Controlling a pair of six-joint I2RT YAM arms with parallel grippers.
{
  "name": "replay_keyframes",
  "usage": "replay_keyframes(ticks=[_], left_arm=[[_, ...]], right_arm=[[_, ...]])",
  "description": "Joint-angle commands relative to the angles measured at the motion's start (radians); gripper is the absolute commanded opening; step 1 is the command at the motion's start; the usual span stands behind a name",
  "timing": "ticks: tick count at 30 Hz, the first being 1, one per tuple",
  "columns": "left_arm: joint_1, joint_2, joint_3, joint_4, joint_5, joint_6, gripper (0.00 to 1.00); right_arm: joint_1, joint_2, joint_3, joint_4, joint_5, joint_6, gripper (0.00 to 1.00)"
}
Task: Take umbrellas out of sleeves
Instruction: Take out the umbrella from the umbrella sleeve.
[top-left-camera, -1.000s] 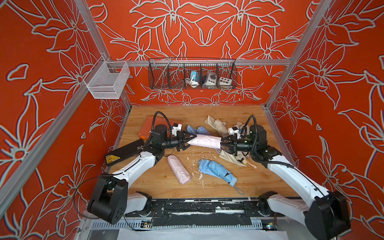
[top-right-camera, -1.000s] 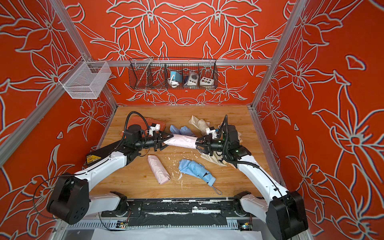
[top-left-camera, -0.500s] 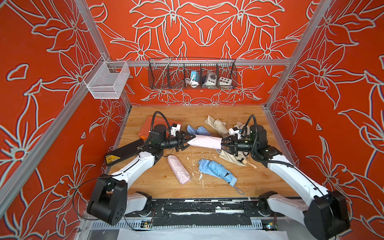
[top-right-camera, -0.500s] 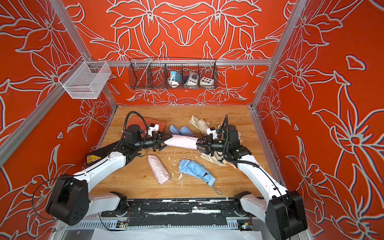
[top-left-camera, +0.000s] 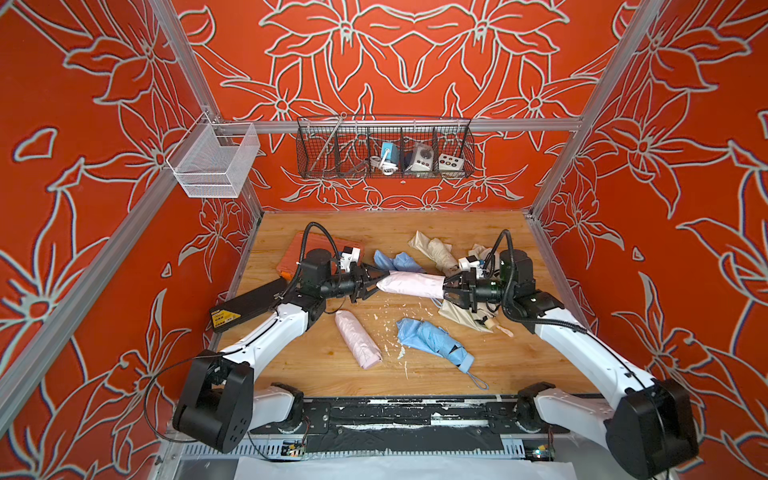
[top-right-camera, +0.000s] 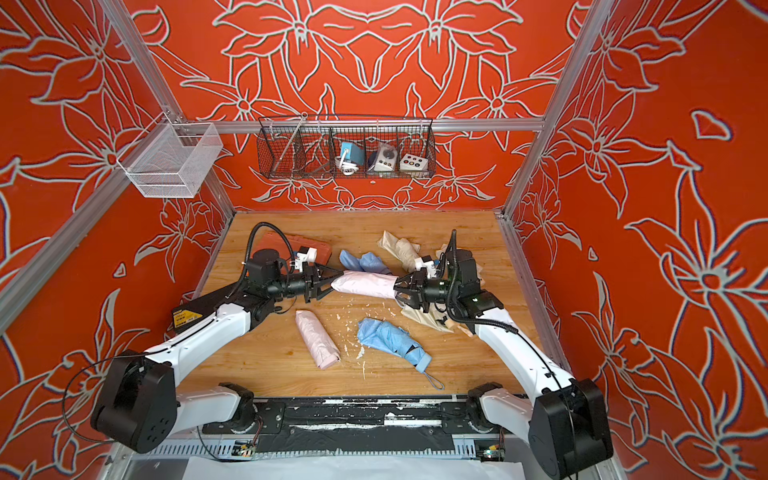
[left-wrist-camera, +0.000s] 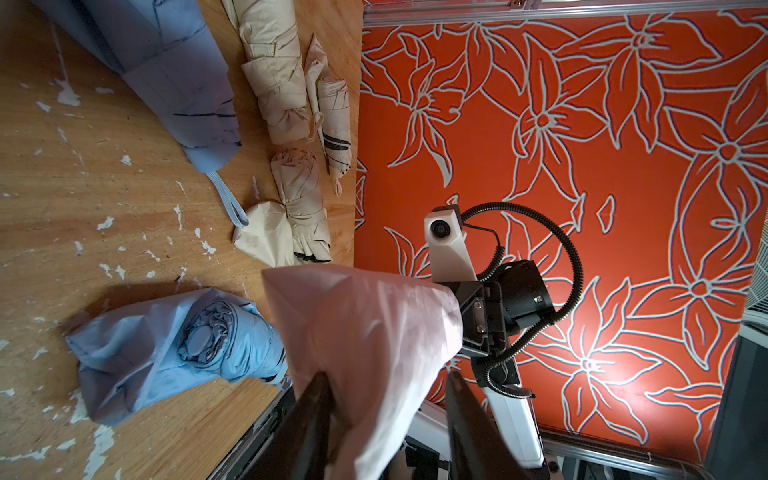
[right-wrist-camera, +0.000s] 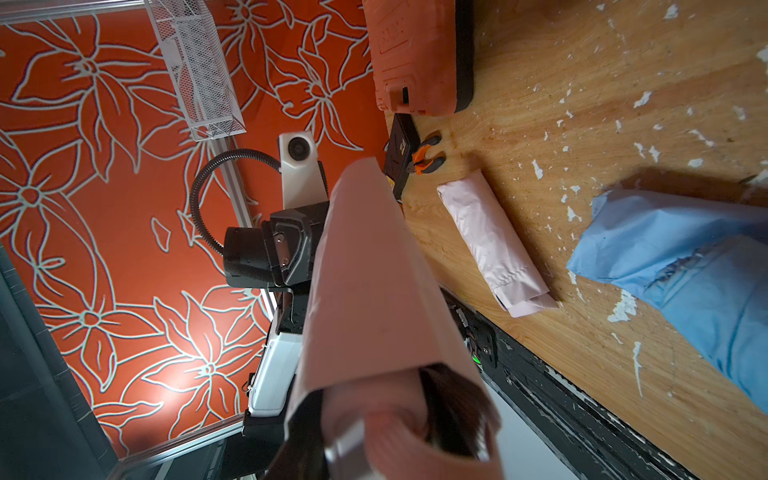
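Note:
A pale pink sleeve (top-left-camera: 411, 284) with an umbrella inside hangs level above the table between both arms. My right gripper (top-left-camera: 446, 289) is shut on the ribbed pink handle (right-wrist-camera: 395, 449) at the sleeve's open mouth. My left gripper (top-left-camera: 380, 281) straddles the sleeve's closed tip (left-wrist-camera: 374, 332). One of its fingers (left-wrist-camera: 316, 399) touches the fabric and the other stands a little off it. Another pink sleeved umbrella (top-left-camera: 358, 338) lies on the table below, next to a blue umbrella (top-left-camera: 432, 338).
Another blue umbrella (top-left-camera: 397, 262) and cream umbrellas (top-left-camera: 432, 249) lie behind the held one, with more cream fabric (top-left-camera: 465, 316) under the right arm. An orange case (top-left-camera: 291, 253) and a black box (top-left-camera: 249, 305) sit at the left. Wire baskets (top-left-camera: 384, 147) hang on the back wall.
The left gripper's jaws have narrowed round the sleeve's tip. Both arms and the held sleeve have stayed nearly in place.

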Motion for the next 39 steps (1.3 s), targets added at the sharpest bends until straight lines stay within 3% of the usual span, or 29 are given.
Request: replay_keyframes(ticks=[1, 12, 19, 39], left_arm=[[0.004, -0.028, 0.018, 0.033, 0.019, 0.015, 0.40], [0.004, -0.033, 0.007, 0.033, 0.024, 0.022, 0.22], [0.004, -0.033, 0.004, 0.032, 0.026, 0.034, 0.01], [0.036, -0.020, 0.033, -0.062, -0.025, 0.089, 0.00]], right_arm=[[-0.006, -0.003, 0.030, 0.011, -0.016, -0.022, 0.18], [-0.009, -0.002, 0.037, 0.008, -0.018, -0.022, 0.17], [-0.010, -0.002, 0.038, 0.006, -0.018, -0.024, 0.17], [-0.020, -0.005, 0.047, -0.028, -0.020, -0.053, 0.17]])
